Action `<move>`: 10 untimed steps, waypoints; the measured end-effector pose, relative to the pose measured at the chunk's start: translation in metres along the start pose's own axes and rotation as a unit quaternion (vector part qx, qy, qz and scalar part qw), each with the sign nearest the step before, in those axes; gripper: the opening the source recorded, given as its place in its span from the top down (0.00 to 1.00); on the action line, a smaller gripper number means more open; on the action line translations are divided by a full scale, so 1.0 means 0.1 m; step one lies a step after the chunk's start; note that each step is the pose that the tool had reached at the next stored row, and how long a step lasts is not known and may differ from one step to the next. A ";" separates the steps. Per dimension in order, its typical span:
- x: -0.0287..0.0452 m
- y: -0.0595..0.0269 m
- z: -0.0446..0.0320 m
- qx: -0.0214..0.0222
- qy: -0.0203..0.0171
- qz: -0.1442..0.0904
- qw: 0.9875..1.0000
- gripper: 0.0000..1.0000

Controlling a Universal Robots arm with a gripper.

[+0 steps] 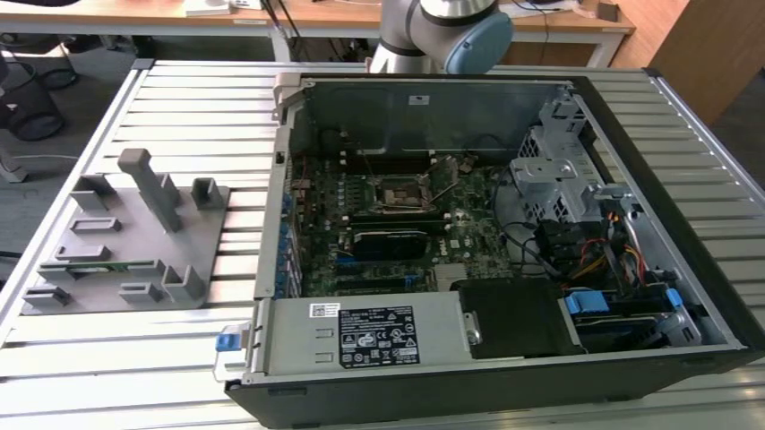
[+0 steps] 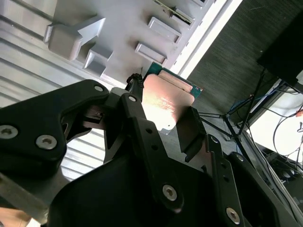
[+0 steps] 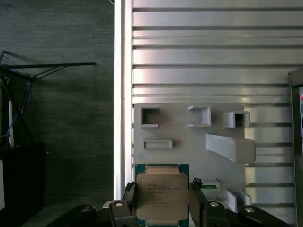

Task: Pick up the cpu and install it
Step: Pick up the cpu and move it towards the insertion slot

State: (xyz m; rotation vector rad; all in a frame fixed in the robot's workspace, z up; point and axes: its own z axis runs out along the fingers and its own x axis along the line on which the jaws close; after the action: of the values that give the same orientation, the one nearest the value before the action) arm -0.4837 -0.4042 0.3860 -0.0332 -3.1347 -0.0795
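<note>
On the exterior view's left, a grey holder (image 1: 125, 242) with upright posts and pockets is seen on the slatted metal table (image 1: 192, 98), and a thin green strip (image 1: 93, 266) is lodged in one of its slots. Further across, the open computer case (image 1: 669, 269) is laid on its side with the motherboard (image 1: 395, 233) exposed inside it. The black-framed socket (image 1: 399, 193) is found near the board's middle. Behind the case, the arm (image 1: 445, 31) is seen rising out of the picture. At the case's right end, a drive cage (image 1: 556, 170) and a tangle of cables (image 1: 597, 242) are packed in.

And the cpu (image 3: 162, 194) is gripped! In both wrist views the gripper (image 3: 162, 202) is seen closed on it. The black fingers (image 3: 129, 203) are pressed against two opposite edges, and the shiny metal top is turned toward the first wrist camera. In the second wrist view the same chip (image 2: 166, 101) is caught from below the linkage. It is held up over the grey holder, by the table's edge, well apart from the socket.
</note>
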 end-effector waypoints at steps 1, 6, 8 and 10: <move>0.000 0.001 -0.016 0.000 0.000 0.000 1.000 0.47; 0.000 0.005 -0.098 0.000 0.000 0.000 1.000 0.47; 0.000 0.006 -0.132 0.000 -0.001 0.000 1.000 0.47; 0.001 0.008 -0.163 0.000 -0.001 0.000 1.000 0.47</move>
State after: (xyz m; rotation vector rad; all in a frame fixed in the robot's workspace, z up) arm -0.4836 -0.4042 0.4023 -0.0331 -3.1363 -0.0796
